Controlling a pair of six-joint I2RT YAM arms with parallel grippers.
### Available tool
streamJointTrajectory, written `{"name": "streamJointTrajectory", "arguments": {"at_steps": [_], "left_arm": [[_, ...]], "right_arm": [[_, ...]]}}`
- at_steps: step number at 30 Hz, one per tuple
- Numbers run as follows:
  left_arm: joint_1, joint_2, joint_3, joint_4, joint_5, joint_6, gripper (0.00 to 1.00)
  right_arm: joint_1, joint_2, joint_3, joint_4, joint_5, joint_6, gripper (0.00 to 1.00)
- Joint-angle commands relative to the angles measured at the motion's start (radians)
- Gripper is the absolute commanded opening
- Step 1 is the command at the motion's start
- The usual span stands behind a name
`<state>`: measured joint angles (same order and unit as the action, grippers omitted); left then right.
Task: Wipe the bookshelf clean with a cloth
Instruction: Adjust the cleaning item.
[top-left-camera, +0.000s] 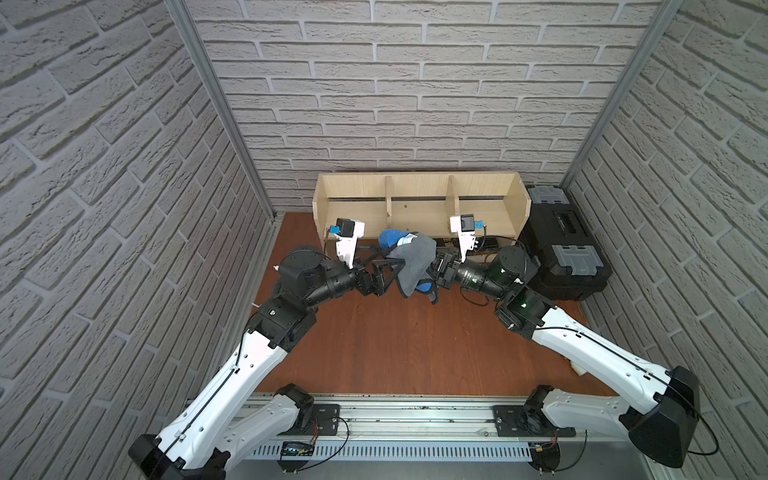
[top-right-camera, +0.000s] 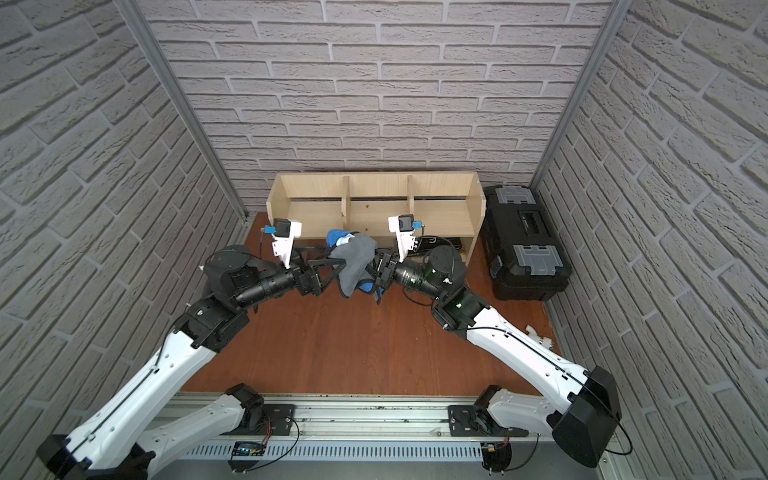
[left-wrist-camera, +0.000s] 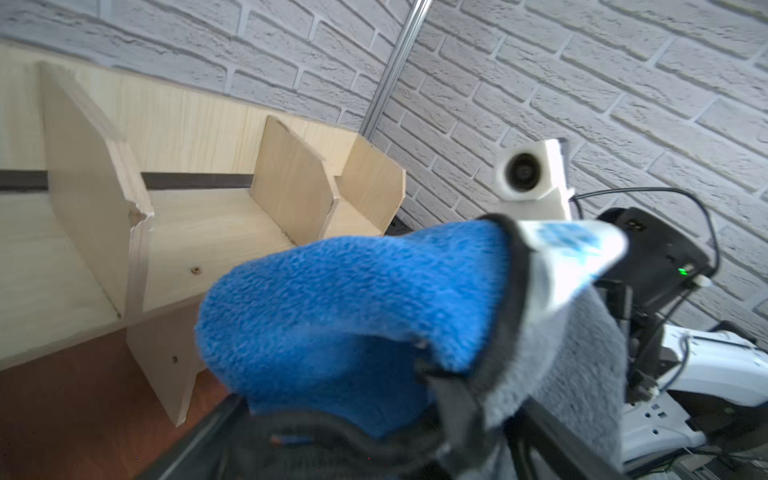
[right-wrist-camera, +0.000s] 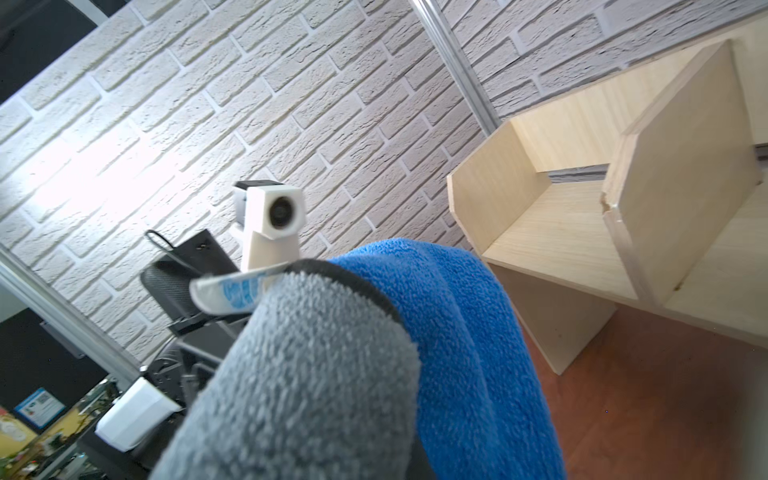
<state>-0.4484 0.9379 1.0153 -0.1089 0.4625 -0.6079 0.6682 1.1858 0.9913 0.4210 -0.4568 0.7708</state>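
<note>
Your cloth (top-left-camera: 411, 257) hangs just in front of the shelf (top-left-camera: 419, 214), pinched in the right gripper (top-left-camera: 434, 271), with the left gripper (top-left-camera: 388, 261) wide open right by it, so wiping has not begun, and next you should close the left gripper on the cloth.

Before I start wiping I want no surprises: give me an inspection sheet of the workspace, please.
Surface: red-brown table, no spills seen.
Job's things: bookshelf at the back wall, top tier empty; cloth held off the table before it, grey side up.
Clutter: black toolbox beside the bookshelf, right arm's side; small white piece at the table edge there.
Grippers: left gripper open at the cloth's edge; right gripper shut on the cloth, fingertips hidden.
Cables: black cables along both arms, one looped under the right wrist.
Surroundings: brick-pattern walls on three sides.
</note>
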Motion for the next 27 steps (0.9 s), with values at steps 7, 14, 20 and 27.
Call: {"name": "streamJointTrajectory", "arguments": {"at_steps": [7, 14, 20, 27], "left_arm": [[-0.021, 0.024, -0.057, 0.374, 0.163, -0.161, 0.98], [-0.022, 0.058, -0.096, 0.451, 0.175, -0.216, 0.79], [-0.021, 0.040, -0.111, 0.456, 0.123, -0.233, 0.46], [-0.016, 0.006, -0.116, 0.429, 0.072, -0.228, 0.38]], "right_arm": [[0.025, -0.014, -0.072, 0.181, -0.071, 0.101, 0.03], [0.051, 0.014, -0.083, 0.251, -0.115, 0.143, 0.05], [0.056, 0.006, -0.099, 0.227, -0.111, 0.132, 0.14], [0.057, -0.046, -0.157, 0.202, -0.058, 0.107, 0.47]]}}
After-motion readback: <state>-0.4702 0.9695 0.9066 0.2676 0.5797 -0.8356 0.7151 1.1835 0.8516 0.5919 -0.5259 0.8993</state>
